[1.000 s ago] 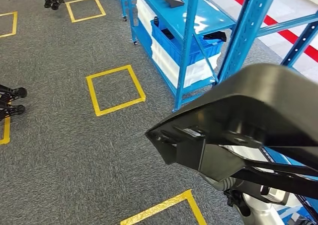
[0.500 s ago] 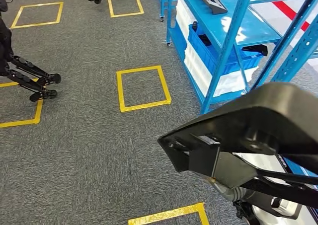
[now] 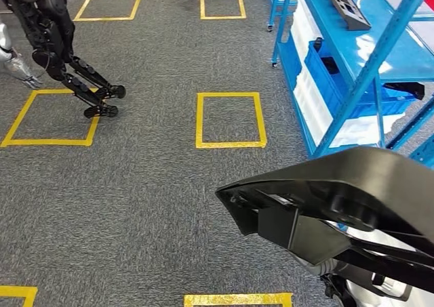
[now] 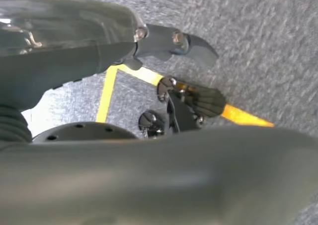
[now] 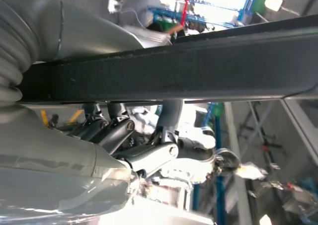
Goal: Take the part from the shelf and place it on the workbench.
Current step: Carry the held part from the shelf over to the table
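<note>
In the lower right of my head view, a large black part juts out over the grey carpet, broad and flat on top with ribs and a boxy bracket on its underside, its pointed end aimed toward the middle of the floor. It is off the shelf and carried in front of the body, with nothing under it but carpet. Beneath it I can see a bit of silver arm.

In the right wrist view the right hand sits close against the part, which crosses the picture as a long dark bar with the thumb on one side and the darker fingers on the other; I read that as the right hand gripping the part. In the left wrist view the left hand reaches out beside a broad, blurred grey surface, its fingers extended over the carpet and a yellow tape line. I cannot tell whether that hand grips anything.

To the right stands the blue shelf, holding a blue bin and a dark ribbed piece on an upper level. Yellow tape squares mark the floor. At the upper left another dark-legged robot stands at the edge of one square.
</note>
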Robot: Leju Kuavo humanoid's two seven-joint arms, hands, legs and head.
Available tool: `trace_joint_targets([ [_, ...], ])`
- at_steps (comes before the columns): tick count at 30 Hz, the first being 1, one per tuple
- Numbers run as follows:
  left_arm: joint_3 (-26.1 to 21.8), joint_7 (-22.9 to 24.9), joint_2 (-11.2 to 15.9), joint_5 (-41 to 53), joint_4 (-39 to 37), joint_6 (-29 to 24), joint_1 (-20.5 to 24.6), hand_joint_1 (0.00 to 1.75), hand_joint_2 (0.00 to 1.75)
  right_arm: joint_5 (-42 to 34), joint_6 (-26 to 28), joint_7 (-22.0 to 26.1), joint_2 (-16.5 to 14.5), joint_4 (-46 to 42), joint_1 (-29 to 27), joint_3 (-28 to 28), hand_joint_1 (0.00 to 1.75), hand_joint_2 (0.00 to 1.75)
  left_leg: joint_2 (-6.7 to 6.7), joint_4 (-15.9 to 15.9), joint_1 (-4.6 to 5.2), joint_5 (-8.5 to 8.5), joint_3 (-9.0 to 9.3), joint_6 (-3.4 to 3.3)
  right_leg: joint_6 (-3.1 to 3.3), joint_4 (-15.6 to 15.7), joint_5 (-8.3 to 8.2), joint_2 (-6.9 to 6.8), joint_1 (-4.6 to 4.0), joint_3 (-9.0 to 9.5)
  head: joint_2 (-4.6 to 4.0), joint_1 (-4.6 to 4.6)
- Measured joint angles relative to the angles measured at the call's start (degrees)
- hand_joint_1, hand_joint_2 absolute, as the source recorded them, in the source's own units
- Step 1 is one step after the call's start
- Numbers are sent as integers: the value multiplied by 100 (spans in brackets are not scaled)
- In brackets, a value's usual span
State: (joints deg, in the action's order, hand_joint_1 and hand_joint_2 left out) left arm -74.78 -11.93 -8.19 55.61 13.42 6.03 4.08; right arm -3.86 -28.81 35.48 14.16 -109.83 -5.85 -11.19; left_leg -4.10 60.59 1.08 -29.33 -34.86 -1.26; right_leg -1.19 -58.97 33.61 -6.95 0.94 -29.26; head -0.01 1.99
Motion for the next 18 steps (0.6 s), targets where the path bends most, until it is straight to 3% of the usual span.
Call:
trace_joint_targets([
  [1, 4, -10, -3, 4, 0, 4, -1, 0, 175, 4, -1, 1, 0, 0, 6, -1, 175, 175, 60, -23, 5, -4, 0, -29, -31, 18, 12, -64, 6, 26, 0, -1],
  [2, 7, -25, -4, 8, 0, 6, -11, 0, 175, 8, -1, 3, 0, 0, 15, -1, 175, 175, 124, -57, -1, 4, 20, -59, -59, 10, 46, -38, 17, 57, 0, -2],
  [4, 8, -54, -4, 11, 0, 7, -8, 0, 175, 9, 0, 16, 2, -2, 20, 3, 175, 175, 246, -126, -34, 26, 78, -126, -85, -252, 240, 246, 35, -9, 1, -4],
  [6, 10, -69, -14, 11, 0, 10, 16, 0, 175, 19, 0, 26, 6, -2, -2, 9, 175, 175, 380, -142, -50, 27, 102, -171, -78, -946, 571, 577, 39, -362, 1, -9],
  [7, 13, -71, -21, 12, 0, 13, 25, 0, 175, 23, 0, 27, 8, -1, -15, 11, 175, 175, 454, -141, -47, 22, 105, -181, -80, -1301, 686, 640, 36, -569, 0, -11],
  [8, 15, -71, -28, 12, 0, 14, 26, 0, 175, 29, 0, 27, 9, -1, -23, 12, 175, 175, 534, -140, -44, 17, 114, -185, -84, -1512, 699, 664, 32, -723, -1, -11],
  [9, 16, -71, -32, 13, 0, 14, 23, 0, 175, 30, 0, 27, 9, -1, -27, 12, 175, 175, 614, -138, -43, 11, 128, -184, -88, -1522, 596, 676, 29, -784, -1, -11],
  [10, 17, -70, -34, 11, 0, 14, 19, 0, 175, 31, -1, 26, 9, -2, -27, 13, 175, 175, 695, -135, -46, 0, 151, -179, -90, -1311, 387, 695, 31, -738, -1, -11],
  [12, 18, -73, -36, -4, 0, 13, 18, 0, 175, 33, -18, 26, 11, -2, -24, 13, 175, 175, 856, -117, -49, -35, 192, -146, -96, -584, -82, 901, 53, -487, 0, -11],
  [13, 18, -78, -36, -18, 0, 17, 24, 0, 175, 34, -35, 25, 12, -3, -21, 12, 175, 175, 928, -100, -51, -49, 188, -123, -95, -294, -207, 1028, 67, -377, -1, -10],
  [15, 14, -96, -36, -68, 0, 46, 18, 0, 175, 43, -76, -10, 8, -4, 14, -4, 175, 175, 1054, -85, -64, -48, 146, -73, -72, -91, -225, 1178, 68, -298, 0, -6],
  [17, -2, -110, -35, -126, 0, 89, -9, 0, 175, 54, -99, -92, -22, -5, 116, -51, 175, 175, 1122, -83, -87, -47, 117, -25, -17, -54, -224, 1069, 59, -279, -1, -4],
  [18, -12, -110, -34, -153, 0, 103, -16, 0, 175, 58, -102, -137, -48, -5, 181, -90, 175, 175, 1047, -25, -86, -90, 89, 1, 16, -42, -225, 996, 62, -265, 0, -2],
])
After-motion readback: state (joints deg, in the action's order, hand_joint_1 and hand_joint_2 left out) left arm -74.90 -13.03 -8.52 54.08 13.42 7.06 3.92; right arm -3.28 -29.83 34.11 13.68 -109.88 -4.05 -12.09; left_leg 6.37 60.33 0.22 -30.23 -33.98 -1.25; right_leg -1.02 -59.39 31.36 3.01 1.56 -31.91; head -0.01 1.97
